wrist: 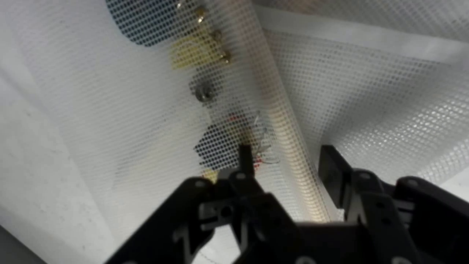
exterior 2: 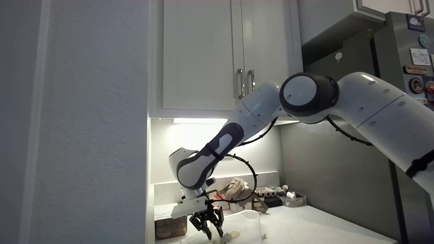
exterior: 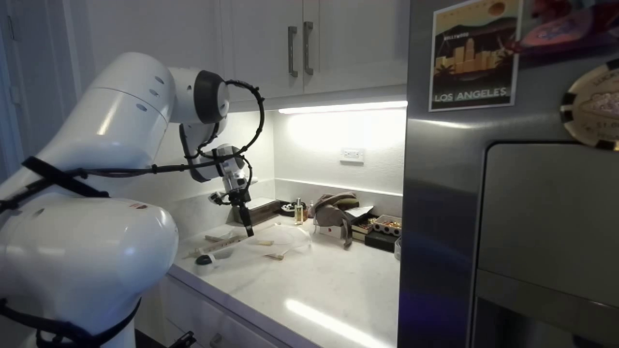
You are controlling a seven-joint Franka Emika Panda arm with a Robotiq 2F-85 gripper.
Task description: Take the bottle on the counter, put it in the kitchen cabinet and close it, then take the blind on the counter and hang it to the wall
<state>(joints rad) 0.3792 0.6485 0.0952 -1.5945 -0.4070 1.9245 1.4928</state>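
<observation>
I am pointing the black, two-fingered pincer (wrist: 286,156) down at the floppy, off-white, semi-translucent mesh blind (wrist: 110,154), which is lying loosely on the long, glossy white table (exterior: 348,280). The pincer is sitting unclamped: in the wrist view, its fingers (wrist: 333,172) are standing apart, one on each side of a straight, beige-toned ridge (wrist: 289,137) in the mesh; whether either is touching it, I cannot tell. A yellow piece (wrist: 194,51) and a dark, rounded piece (wrist: 143,22) are showing through the mesh. In an exterior view, a round white item with a black top (exterior: 204,261) is resting just beside the blind, near the table's front edge, and a taupe cloth bundle (exterior: 332,215) is slumping over a white box (exterior: 334,232). The plain white wall (exterior: 309,164) is carrying a white rectangular outlet plate (exterior: 352,155) below a bright strip light (exterior: 343,107). In both exterior views, the white upper kitchen cabinet (exterior 2: 200,57) with slim silver bar handles (exterior 2: 241,83) is hanging above the table, its flat doors standing closed. A stainless-steel refrigerator (exterior: 442,203) is standing beside the table.
</observation>
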